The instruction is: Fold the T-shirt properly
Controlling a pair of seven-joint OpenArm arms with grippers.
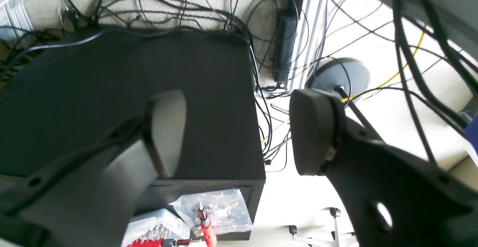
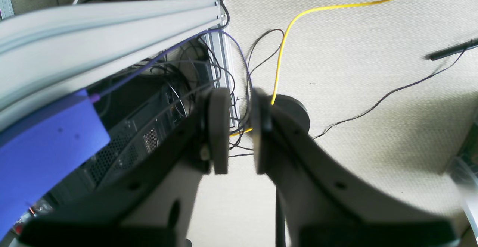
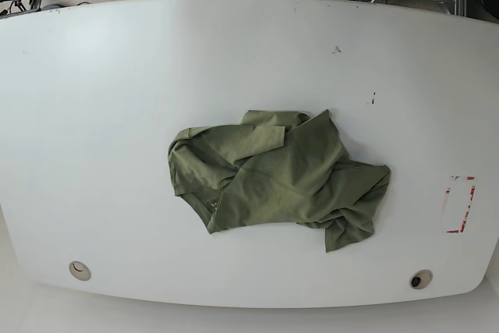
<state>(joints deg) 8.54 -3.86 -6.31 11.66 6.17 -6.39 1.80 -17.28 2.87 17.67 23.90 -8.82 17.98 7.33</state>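
While the crumpled olive-green cotton T-shirt (image 3: 277, 179) lies untouched mid-table, left gripper (image 1: 239, 131) spread, right gripper (image 2: 239, 131) nearly pressed together, a blind grab would probably pinch bunched layers.

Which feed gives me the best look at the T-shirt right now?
The base view: the T-shirt lies crumpled mid-table, fully visible. Neither wrist view shows it; both look down at floor, cables and equipment.

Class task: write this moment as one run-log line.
T-shirt: crumpled, unfolded on table | left pincer: open, empty | right pincer: nearly closed, empty | folding: not begun
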